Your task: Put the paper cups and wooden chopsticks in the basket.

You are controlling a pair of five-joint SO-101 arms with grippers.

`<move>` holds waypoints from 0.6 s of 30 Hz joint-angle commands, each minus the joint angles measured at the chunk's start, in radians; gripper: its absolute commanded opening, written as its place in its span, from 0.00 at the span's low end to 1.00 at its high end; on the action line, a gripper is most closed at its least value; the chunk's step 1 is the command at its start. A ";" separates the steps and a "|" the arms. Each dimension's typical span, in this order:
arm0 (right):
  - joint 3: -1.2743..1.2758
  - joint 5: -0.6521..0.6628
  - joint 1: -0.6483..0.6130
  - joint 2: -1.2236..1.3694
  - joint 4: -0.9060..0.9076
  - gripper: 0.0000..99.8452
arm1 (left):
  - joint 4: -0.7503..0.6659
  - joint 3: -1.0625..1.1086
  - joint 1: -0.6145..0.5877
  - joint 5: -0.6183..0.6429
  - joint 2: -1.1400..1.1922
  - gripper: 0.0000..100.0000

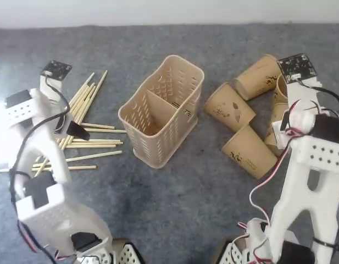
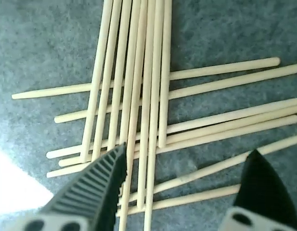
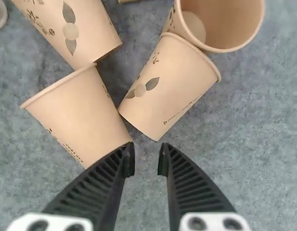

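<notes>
chopsticks (image 2: 149, 72) lie crossed in two directions; left gripper (image 2: 187, 150) spread wide, right gripper (image 3: 144, 148) barely parted.

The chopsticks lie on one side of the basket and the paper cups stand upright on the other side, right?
No. The paper cups lie on their sides, as the high view shows. The chopsticks are across the basket from them.

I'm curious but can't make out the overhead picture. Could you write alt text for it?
A tan slotted plastic basket with two compartments stands mid-table on a grey surface, seemingly empty. Pale wooden chopsticks lie scattered beside it by the left white robot arm; brown paper cups lie tipped over opposite, by the right arm.
</notes>
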 commanded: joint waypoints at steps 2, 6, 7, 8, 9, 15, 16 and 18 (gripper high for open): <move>-0.054 0.009 0.005 0.012 0.004 0.09 | -0.044 -0.035 -0.005 0.009 0.049 0.29; -0.054 0.008 0.001 0.013 -0.002 0.09 | -0.044 -0.035 0.009 0.009 0.097 0.29; -0.054 0.008 -0.001 0.015 -0.002 0.09 | -0.044 -0.035 0.011 0.009 0.107 0.29; -0.054 0.008 -0.001 0.016 -0.002 0.09 | -0.049 -0.035 0.011 0.009 0.117 0.29; -0.054 0.008 -0.001 0.016 -0.002 0.09 | -0.061 -0.035 0.011 0.009 0.124 0.29; -0.054 0.008 -0.002 0.019 -0.012 0.09 | -0.115 -0.035 0.012 0.009 0.178 0.29; -0.052 0.008 -0.001 0.019 -0.016 0.09 | -0.117 -0.035 0.018 0.009 0.187 0.29; -0.052 0.008 0.001 0.021 -0.018 0.09 | -0.118 -0.035 0.023 0.009 0.199 0.29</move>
